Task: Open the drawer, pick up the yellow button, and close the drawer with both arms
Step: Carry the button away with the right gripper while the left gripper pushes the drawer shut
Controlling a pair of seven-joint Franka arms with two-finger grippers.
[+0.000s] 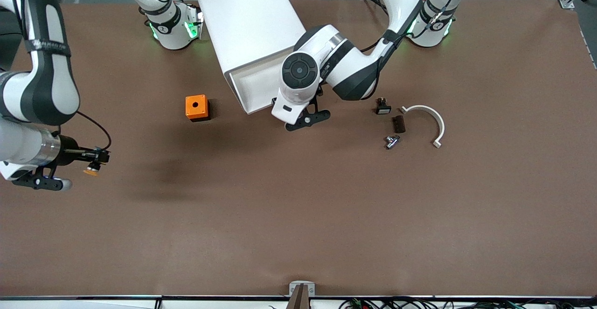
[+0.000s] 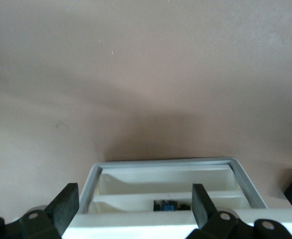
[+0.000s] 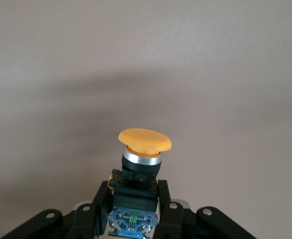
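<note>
Showing the top drawer (image 1: 252, 87) pulled out of the white cabinet (image 1: 249, 22) toward the front camera, tray open and pale inside. Left gripper (image 1: 308, 118) high above the drawer's front edge, nearer the front camera than the cabinet; jaws spread wide, fingers (image 2: 66, 206) above the drawer rim (image 2: 168, 163) and closed on nothing. Small dark blue part visible in the drawer's rear compartment (image 2: 165, 204), too dim to identify. Right gripper (image 1: 93, 160) up over bare tabletop (image 1: 298, 216) toward the right arm's end, jaws clamped on the body of the button (image 3: 143, 159). Button clear of the drawer: orange-yellow mushroom cap pointing away from the wrist, silver collar beneath, black housing, blue contact block with a green mark between the fingers (image 3: 98, 204).

Orange cube box (image 1: 197, 107) with a round hole in its top resting on the tabletop beside the drawer, toward the right arm's end. Toward the left arm's end, a loose group: small black button with white face (image 1: 383, 107), dark block (image 1: 399, 123), small metal fitting (image 1: 392, 141), white curved clamp (image 1: 431, 120), each lying apart. Possible lettering on the black band of the right arm (image 1: 44, 45), not legible; no other readable labels. Green lights glowing at both arm bases.
</note>
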